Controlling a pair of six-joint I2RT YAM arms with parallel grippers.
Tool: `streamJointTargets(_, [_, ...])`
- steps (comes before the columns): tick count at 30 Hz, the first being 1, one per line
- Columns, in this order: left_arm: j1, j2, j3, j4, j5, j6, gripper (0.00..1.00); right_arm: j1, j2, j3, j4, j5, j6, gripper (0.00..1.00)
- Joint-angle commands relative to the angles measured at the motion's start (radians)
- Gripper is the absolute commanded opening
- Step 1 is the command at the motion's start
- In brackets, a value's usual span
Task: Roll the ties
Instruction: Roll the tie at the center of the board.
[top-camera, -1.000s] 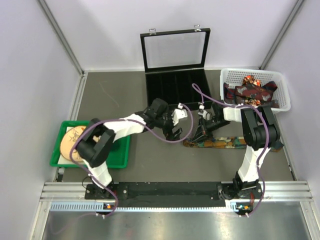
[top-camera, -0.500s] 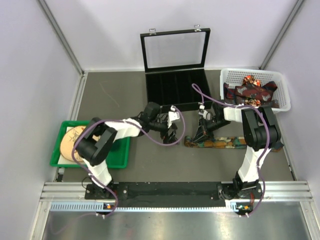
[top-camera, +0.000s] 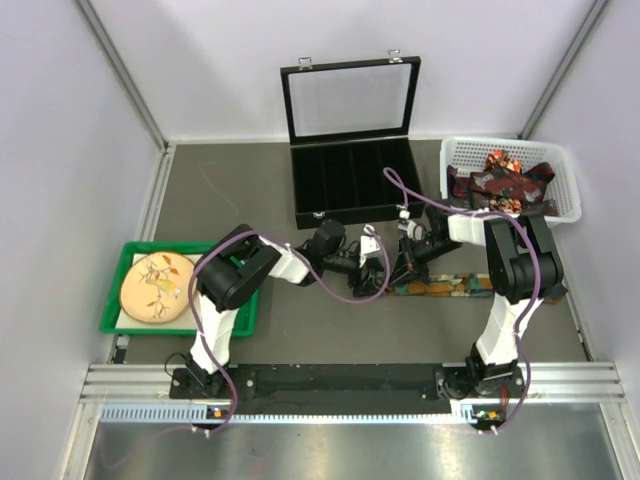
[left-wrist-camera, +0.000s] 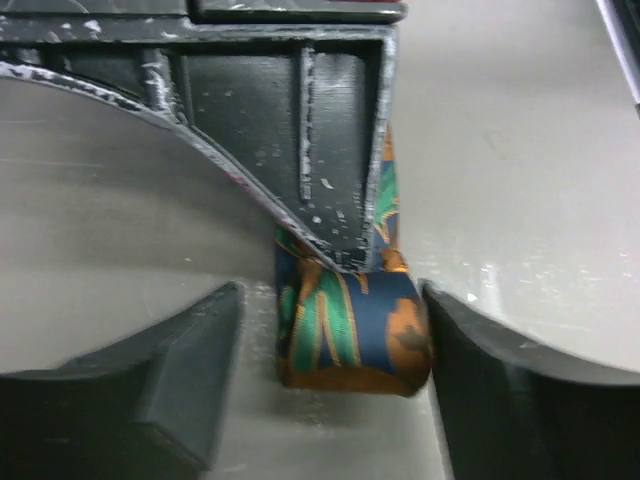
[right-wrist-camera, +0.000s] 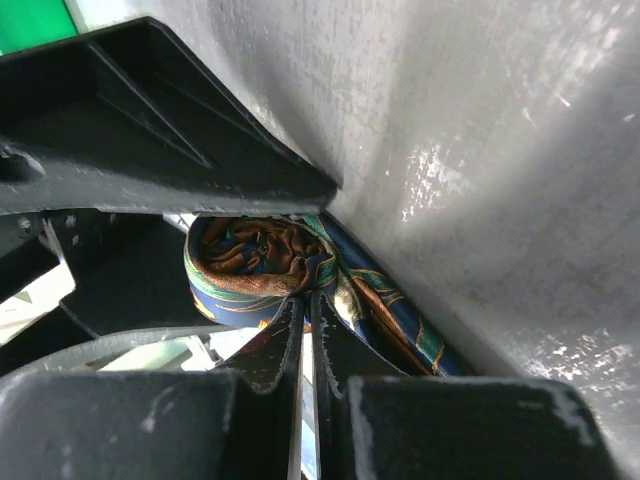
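One tie (top-camera: 440, 287) lies flat on the table, running left from the right arm's base. Its left end is wound into a small roll (left-wrist-camera: 350, 330) of navy, green and orange. My right gripper (top-camera: 398, 268) is shut, its tips (right-wrist-camera: 305, 298) pinching the edge of the roll (right-wrist-camera: 255, 255). My left gripper (top-camera: 377, 272) is open and low on the table. Its fingers (left-wrist-camera: 130, 390) stand either side of the roll. The right one is close against the roll and the left one stands apart from it. More ties (top-camera: 500, 185) lie heaped in the white basket.
A white basket (top-camera: 560, 170) stands at the back right. An open black case (top-camera: 350, 180) with long compartments stands at the back centre. A green tray (top-camera: 245, 310) with a round tan patterned disc (top-camera: 155, 285) sits at the left.
My left arm has moved a little to the right, bringing its open gripper from beside the tie's end to around the roll. The right gripper has stayed at the tie's end.
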Motion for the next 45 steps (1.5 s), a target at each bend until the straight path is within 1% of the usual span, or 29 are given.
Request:
streamJointTargets(1, [-0.017, 0.025, 0.041, 0.077, -0.001, 0.015, 0.67, 0.004, 0.018, -0.022, 0.018, 0.153, -0.067, 0.0])
streamJointTargets(2, [-0.023, 0.025, 0.041, 0.057, -0.009, 0.034, 0.61, 0.004, 0.02, -0.021, 0.02, 0.149, -0.068, 0.0])
streamJointTargets(3, [-0.026, 0.019, 0.04, 0.008, -0.025, 0.051, 0.5, 0.004, 0.018, -0.018, 0.018, 0.146, -0.07, 0.0])
streamJointTargets(4, [-0.029, 0.013, 0.037, -0.021, -0.036, 0.086, 0.46, 0.004, 0.018, -0.016, 0.018, 0.13, -0.07, 0.0])
streamJointTargets(6, [-0.037, -0.015, 0.028, -0.096, -0.083, 0.135, 0.41, 0.004, 0.02, -0.004, 0.014, 0.11, -0.071, 0.0])
streamJointTargets(7, [-0.04, -0.025, 0.024, -0.191, -0.107, 0.181, 0.38, 0.004, 0.021, 0.014, 0.009, 0.082, -0.084, 0.0])
streamJointTargets(9, [-0.045, -0.056, 0.034, -0.312, -0.177, 0.223, 0.34, 0.002, 0.024, 0.042, -0.034, 0.057, -0.096, 0.01])
streamJointTargets(10, [-0.045, -0.07, 0.035, -0.41, -0.206, 0.253, 0.31, 0.001, 0.015, 0.068, -0.048, 0.036, -0.099, 0.07])
streamJointTargets(11, [-0.045, -0.097, 0.032, -0.455, -0.229, 0.269, 0.31, -0.007, 0.009, 0.077, -0.057, 0.025, -0.099, 0.14])
streamJointTargets(12, [-0.045, -0.11, 0.029, -0.49, -0.254, 0.278, 0.3, -0.01, -0.002, 0.084, -0.065, 0.021, -0.099, 0.26])
streamJointTargets(13, [-0.045, -0.126, 0.028, -0.571, -0.298, 0.292, 0.29, -0.014, -0.029, 0.096, -0.084, 0.007, -0.135, 0.32])
streamJointTargets(14, [-0.048, -0.133, 0.037, -0.616, -0.317, 0.306, 0.29, -0.018, -0.037, 0.102, -0.097, -0.002, -0.145, 0.37])
streamJointTargets(15, [-0.046, -0.137, 0.04, -0.636, -0.332, 0.31, 0.29, -0.019, -0.048, 0.107, -0.111, -0.004, -0.15, 0.47])
streamJointTargets(17, [-0.049, -0.148, 0.053, -0.748, -0.371, 0.322, 0.28, -0.021, -0.071, 0.114, -0.143, -0.027, -0.163, 0.51])
streamJointTargets(18, [-0.048, -0.15, 0.06, -0.777, -0.383, 0.319, 0.28, -0.021, -0.077, 0.113, -0.143, -0.032, -0.162, 0.53])
streamJointTargets(21, [-0.054, -0.145, 0.095, -0.865, -0.426, 0.327, 0.29, -0.019, -0.083, 0.099, -0.12, -0.073, -0.111, 0.54])
streamJointTargets(22, [-0.056, -0.148, 0.11, -0.867, -0.432, 0.323, 0.29, -0.019, -0.075, 0.088, -0.106, -0.112, -0.061, 0.54])
streamJointTargets(25, [-0.088, -0.137, 0.145, -0.913, -0.476, 0.326, 0.32, -0.018, -0.048, 0.058, -0.037, -0.198, 0.002, 0.53])
streamJointTargets(27, [-0.091, -0.13, 0.164, -0.934, -0.478, 0.315, 0.36, -0.01, -0.033, 0.047, 0.026, -0.229, 0.027, 0.52])
streamJointTargets(28, [-0.095, -0.121, 0.176, -0.939, -0.48, 0.315, 0.36, -0.001, -0.031, 0.033, 0.053, -0.234, 0.057, 0.52])
streamJointTargets(29, [-0.097, -0.117, 0.182, -0.943, -0.484, 0.315, 0.37, 0.007, -0.028, 0.03, 0.096, -0.234, 0.065, 0.51])
streamJointTargets(33, [-0.102, -0.108, 0.19, -0.949, -0.487, 0.33, 0.4, 0.036, -0.005, 0.019, 0.174, -0.213, 0.113, 0.48])
streamJointTargets(40, [-0.106, -0.081, 0.216, -0.975, -0.486, 0.341, 0.43, 0.088, 0.027, 0.019, 0.182, -0.131, 0.096, 0.42])
streamJointTargets(42, [-0.106, -0.078, 0.215, -0.976, -0.486, 0.339, 0.44, 0.088, 0.033, 0.019, 0.181, -0.119, 0.093, 0.28])
streamJointTargets(43, [-0.106, -0.076, 0.213, -0.975, -0.486, 0.339, 0.46, 0.09, 0.044, 0.019, 0.169, -0.118, 0.088, 0.17])
streamJointTargets(44, [-0.106, -0.078, 0.215, -0.977, -0.484, 0.336, 0.47, 0.09, 0.046, 0.022, 0.155, -0.111, 0.079, 0.0])
streamJointTargets(45, [-0.106, -0.074, 0.222, -0.986, -0.493, 0.332, 0.49, 0.088, 0.05, 0.027, 0.138, -0.092, 0.053, 0.0])
